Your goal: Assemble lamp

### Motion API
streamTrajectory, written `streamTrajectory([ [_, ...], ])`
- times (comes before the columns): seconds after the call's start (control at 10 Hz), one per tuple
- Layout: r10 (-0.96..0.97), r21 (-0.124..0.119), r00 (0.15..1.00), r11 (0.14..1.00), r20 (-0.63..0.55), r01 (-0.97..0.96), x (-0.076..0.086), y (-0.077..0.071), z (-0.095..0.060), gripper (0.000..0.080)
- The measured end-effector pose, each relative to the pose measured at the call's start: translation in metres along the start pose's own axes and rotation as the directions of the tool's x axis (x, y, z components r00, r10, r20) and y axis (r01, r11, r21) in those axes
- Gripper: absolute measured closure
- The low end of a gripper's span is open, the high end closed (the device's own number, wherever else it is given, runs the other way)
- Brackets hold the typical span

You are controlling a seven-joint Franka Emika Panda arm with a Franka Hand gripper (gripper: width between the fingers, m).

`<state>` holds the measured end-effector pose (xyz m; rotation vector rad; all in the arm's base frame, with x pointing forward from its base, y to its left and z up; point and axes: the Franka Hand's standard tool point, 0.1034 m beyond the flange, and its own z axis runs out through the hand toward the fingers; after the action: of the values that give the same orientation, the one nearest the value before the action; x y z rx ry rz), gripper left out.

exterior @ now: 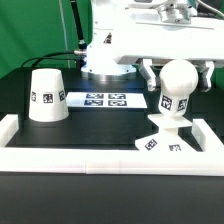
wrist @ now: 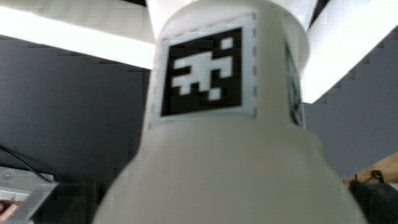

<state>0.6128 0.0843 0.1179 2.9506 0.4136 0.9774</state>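
Standing upright on the base [exterior: 163,145] at the exterior view's right, the bulb [exterior: 172,108] fills the wrist view, tag toward the camera. The gripper [exterior: 177,78] straddles its ball top, the 2 fingers apparently spread and clear of it. Seating the bulb looks like the step in hand. Next, probably, the shade [exterior: 45,97] — well apart, past the marker board [exterior: 105,100] — needs grasping and lowering over the bulb.

Bright even light; the close bulb [wrist: 214,150] blurs.
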Motion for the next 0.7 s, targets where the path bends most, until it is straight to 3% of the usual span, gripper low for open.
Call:
streamTrajectory([
  [0.4, 0.001, -0.004, 1.000, 1.000, 0.012, -0.001, -0.001, 0.005, -0.023, 0.0101],
  [0.7, 0.001, -0.004, 1.000, 1.000, 0.012, -0.001, -0.002, 0.005, -0.024, 0.0101],
])
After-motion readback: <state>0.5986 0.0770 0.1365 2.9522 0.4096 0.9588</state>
